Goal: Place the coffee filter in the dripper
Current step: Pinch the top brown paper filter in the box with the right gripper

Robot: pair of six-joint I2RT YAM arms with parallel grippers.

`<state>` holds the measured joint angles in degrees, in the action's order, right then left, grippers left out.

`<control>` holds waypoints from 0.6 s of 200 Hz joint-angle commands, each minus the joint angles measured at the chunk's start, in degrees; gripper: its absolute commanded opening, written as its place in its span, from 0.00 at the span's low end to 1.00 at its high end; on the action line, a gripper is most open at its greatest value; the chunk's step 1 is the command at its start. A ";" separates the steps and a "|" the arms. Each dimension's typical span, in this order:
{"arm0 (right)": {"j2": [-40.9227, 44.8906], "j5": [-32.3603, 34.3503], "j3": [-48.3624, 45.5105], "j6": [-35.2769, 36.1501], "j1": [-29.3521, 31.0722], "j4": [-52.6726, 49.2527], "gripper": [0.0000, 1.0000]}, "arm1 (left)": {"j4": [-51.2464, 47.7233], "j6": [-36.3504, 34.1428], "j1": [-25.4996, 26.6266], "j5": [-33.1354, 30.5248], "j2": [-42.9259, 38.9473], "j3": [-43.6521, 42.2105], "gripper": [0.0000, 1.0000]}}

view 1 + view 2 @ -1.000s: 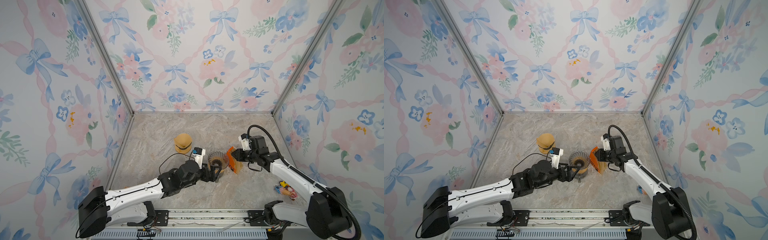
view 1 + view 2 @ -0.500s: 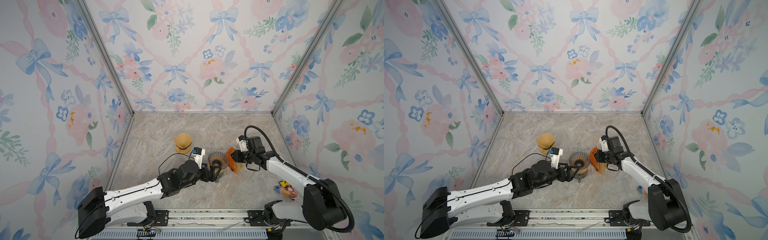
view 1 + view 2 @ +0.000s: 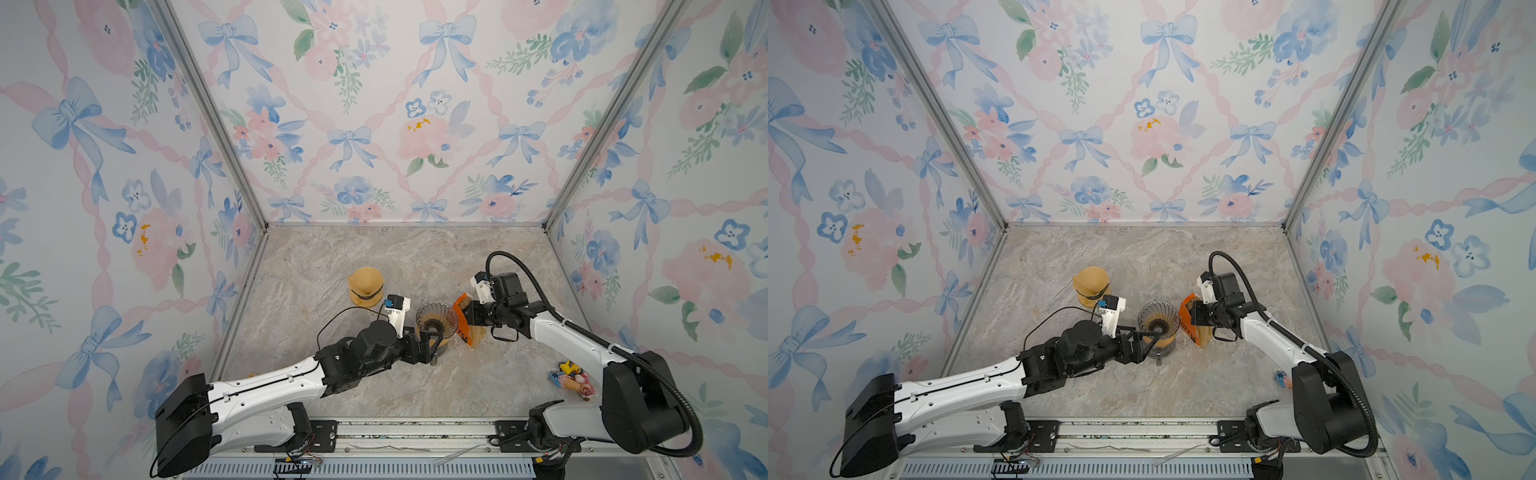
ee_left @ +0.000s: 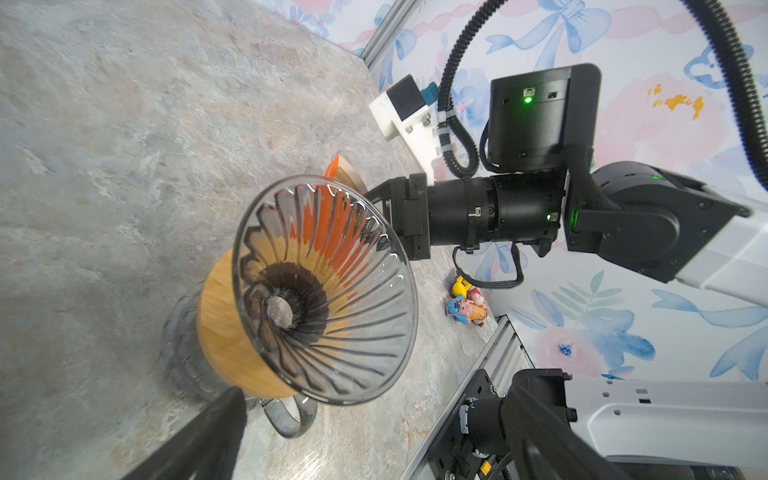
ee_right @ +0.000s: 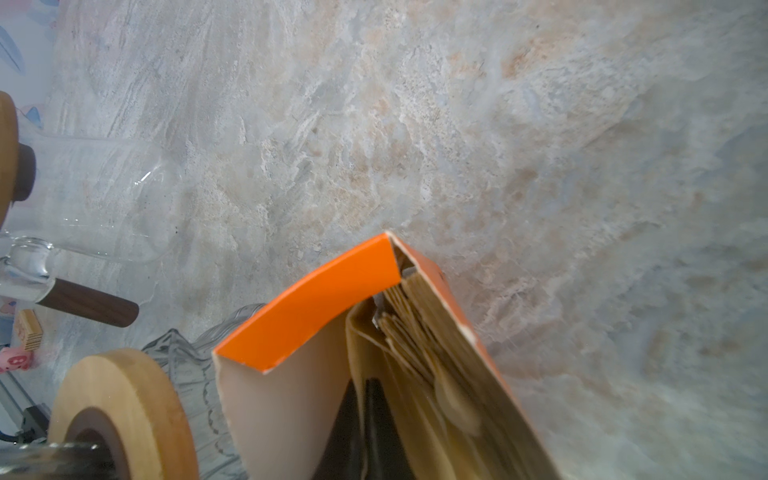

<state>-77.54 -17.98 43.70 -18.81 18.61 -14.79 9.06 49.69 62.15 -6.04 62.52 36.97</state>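
The dripper [image 3: 436, 318] is a clear glass cone with dark swirling ribs. It sits in a smooth, round wooden collar [image 4: 224, 324] over a glass base with a loop handle, upright on the veined, stone-look table [image 3: 332, 257]. Just beside it on the right stands an orange cardboard box [image 3: 464, 332]. Its flap [image 5: 307, 303] is bent open, and it is packed with thin tan paper sheets fanned like pages.

The right gripper [image 3: 468, 318] is pushed into the mouth of the box and pinched fully shut. In its wrist view a coffee filter [image 5: 358, 345], the sheet nearest the flap, runs down between its two dark fingers [image 5: 382, 415].

The left gripper [image 3: 430, 348] is spread wide by the dripper's cone and holds nothing. I can't tell whether its finger [image 4: 208, 436] touches the glass.

Farther back sits a tan dome [image 3: 365, 284] with a dark band. Small bright toys [image 3: 571, 378] lie near the right arm.
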 commanded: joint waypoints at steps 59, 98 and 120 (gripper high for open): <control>7.27 1.91 -1.82 0.71 0.88 -3.77 0.03 | -0.27 -0.91 0.00 0.42 -0.39 -0.09 0.98; 10.53 3.27 -3.39 0.11 1.03 -5.09 0.03 | -0.11 -0.74 0.13 0.51 -0.83 -0.34 0.98; 12.87 4.42 -3.54 -0.16 1.38 -6.16 0.03 | -0.02 -0.64 0.10 0.55 -1.18 -0.53 0.98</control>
<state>-67.51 -15.55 40.82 -18.85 18.94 -18.31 9.06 49.69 62.15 -6.00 62.52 36.97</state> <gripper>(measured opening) 0.047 0.983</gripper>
